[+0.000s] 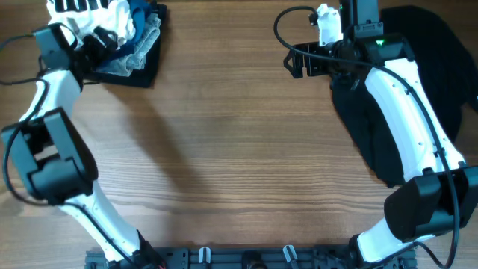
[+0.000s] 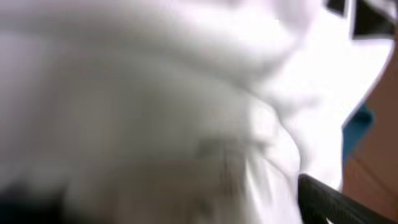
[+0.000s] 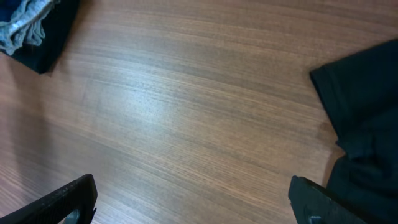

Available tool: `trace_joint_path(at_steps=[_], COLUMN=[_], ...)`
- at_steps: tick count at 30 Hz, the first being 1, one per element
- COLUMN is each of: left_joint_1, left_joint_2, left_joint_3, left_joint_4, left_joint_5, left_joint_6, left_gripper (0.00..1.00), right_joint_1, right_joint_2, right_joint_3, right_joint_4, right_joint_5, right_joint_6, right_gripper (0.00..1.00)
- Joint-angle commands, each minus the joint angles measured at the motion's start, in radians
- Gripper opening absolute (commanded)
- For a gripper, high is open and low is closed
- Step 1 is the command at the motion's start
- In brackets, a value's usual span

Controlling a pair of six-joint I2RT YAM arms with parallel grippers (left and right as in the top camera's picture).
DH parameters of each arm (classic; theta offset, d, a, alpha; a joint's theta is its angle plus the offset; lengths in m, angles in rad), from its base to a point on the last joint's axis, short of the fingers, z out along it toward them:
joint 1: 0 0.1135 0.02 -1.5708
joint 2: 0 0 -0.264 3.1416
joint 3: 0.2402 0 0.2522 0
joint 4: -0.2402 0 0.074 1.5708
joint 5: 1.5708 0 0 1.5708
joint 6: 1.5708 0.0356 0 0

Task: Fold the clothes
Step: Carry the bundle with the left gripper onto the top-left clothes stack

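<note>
The left gripper (image 1: 88,41) presses into the white shirt (image 1: 110,18), which is bunched at the table's (image 1: 239,149) far left corner against a small pile of folded pieces (image 1: 140,46). Its grasp cannot be told. The right gripper (image 3: 193,190) hangs empty with jaws spread wide, beside the black garment (image 1: 429,52).

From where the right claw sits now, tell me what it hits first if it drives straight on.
Most likely the bare table: the open right claw points down at it, nothing between. The black garment lies to one side, the folded pile to the other, both off the line.
</note>
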Motion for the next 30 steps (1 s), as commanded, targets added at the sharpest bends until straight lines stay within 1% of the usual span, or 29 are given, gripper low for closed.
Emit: trace_joint_path(at_steps=[1, 4, 6, 10, 16, 21, 30], left_joint_1=[0.015, 0.015, 0.015, 0.015, 0.015, 0.014, 0.013], left_joint_2=[-0.176, -0.275, -0.326, -0.363, -0.363, -0.363, -0.363], left_joint_3=[-0.01, -0.01, -0.01, -0.01, -0.01, -0.01, -0.01], left_joint_4=[-0.14, -0.276, -0.352, -0.42, -0.434, -0.412, -0.329], left_joint_5=[-0.009, -0.009, -0.008, -0.009, -0.008, -0.008, -0.008], left_joint_6=[0.09, 0.117, 0.158, 0.217, 0.312, 0.396, 0.399], left_gripper=[1.0, 1.0, 1.0, 1.0, 1.0, 1.0, 1.0], right_joint_1=[0.0, 0.0, 0.0, 0.0, 0.0, 0.0, 0.0], right_joint_2=[0.011, 0.011, 0.011, 0.011, 0.011, 0.011, 0.011], right_joint_3=[-0.009, -0.009, -0.009, -0.009, -0.009, -0.009, -0.009], right_joint_4=[0.009, 0.011, 0.01, 0.026, 0.042, 0.071, 0.165], right_joint_5=[0.005, 0.005, 0.005, 0.005, 0.005, 0.005, 0.006], right_joint_6=[-0.006, -0.006, -0.006, -0.006, -0.005, -0.005, -0.005], right_gripper=[1.0, 1.0, 1.0, 1.0, 1.0, 1.0, 1.0])
